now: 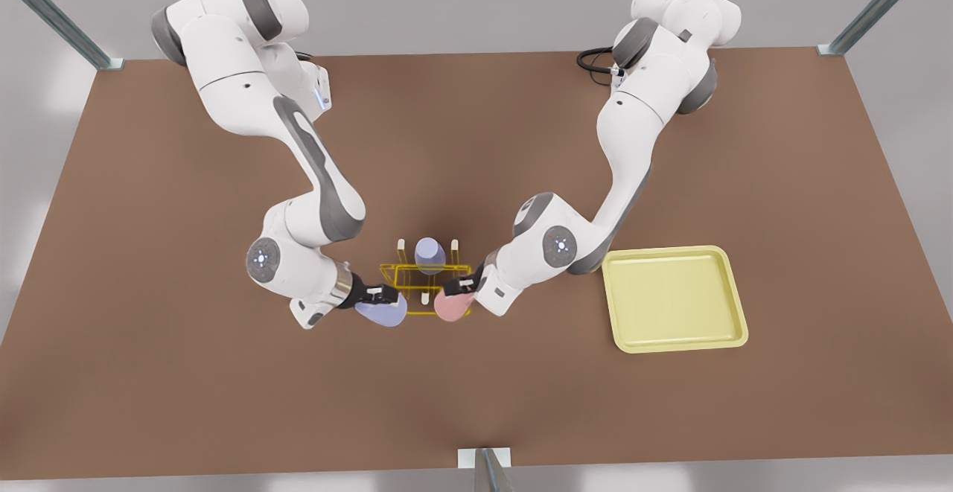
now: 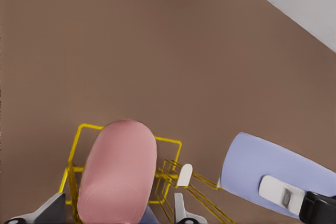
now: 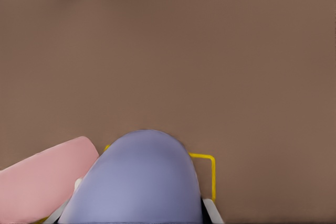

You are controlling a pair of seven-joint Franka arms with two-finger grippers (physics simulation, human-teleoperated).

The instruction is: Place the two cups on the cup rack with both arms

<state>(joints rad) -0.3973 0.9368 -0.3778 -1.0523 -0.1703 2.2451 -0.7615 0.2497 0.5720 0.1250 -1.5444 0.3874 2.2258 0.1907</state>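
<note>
Pink tumbler (image 2: 118, 174): open end turned away from the camera in the left wrist view. Held lavender tumbler (image 3: 137, 181): mouth turned away likewise in the right wrist view. Yellow cup rack (image 1: 423, 280): near pegs hidden behind both these tumblers in the front view.

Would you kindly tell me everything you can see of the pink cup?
The pink cup is a small, smooth, handleless tumbler, matte and plastic-looking. It is tilted, closed base outward, between the left gripper's open fingers at the near corner of the yellow wire cup rack, on the front view's right. Whether it touches a peg cannot be told.
</note>
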